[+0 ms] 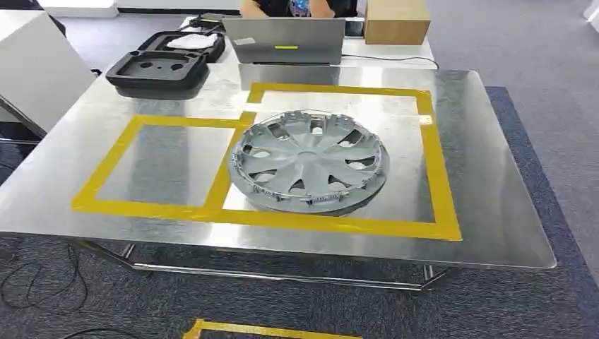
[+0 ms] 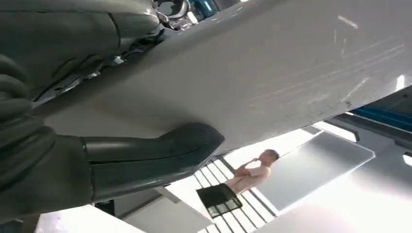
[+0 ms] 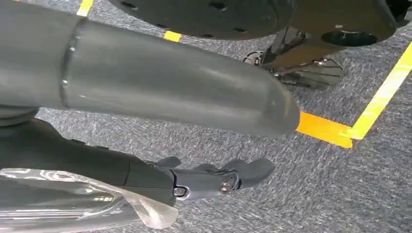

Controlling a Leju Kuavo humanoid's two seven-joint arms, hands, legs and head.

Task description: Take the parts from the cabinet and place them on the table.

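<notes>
A grey wheel cover (image 1: 309, 161) lies flat on the metal table (image 1: 487, 198), inside the larger yellow-taped rectangle (image 1: 438, 176). My left hand (image 2: 121, 160) grips a big pale flat panel (image 2: 291, 63), with the thumb pressed along one face and the darker fingers on the other. A pale slanted panel (image 1: 35, 70) also stands at the table's far left in the head view; I cannot tell whether it is the same one. My right hand (image 3: 145, 87) hangs over grey carpet with thumb and fingers (image 3: 218, 179) stretched out and nothing in them.
A black moulded case (image 1: 159, 70) sits at the metal table's far left corner; a laptop (image 1: 285, 40) and a cardboard box (image 1: 395, 20) stand beyond the table's far edge, with a person (image 1: 289, 7) behind the laptop. Yellow tape (image 1: 268, 330) marks the carpet in front of the table. The smaller taped rectangle (image 1: 106, 169) holds nothing.
</notes>
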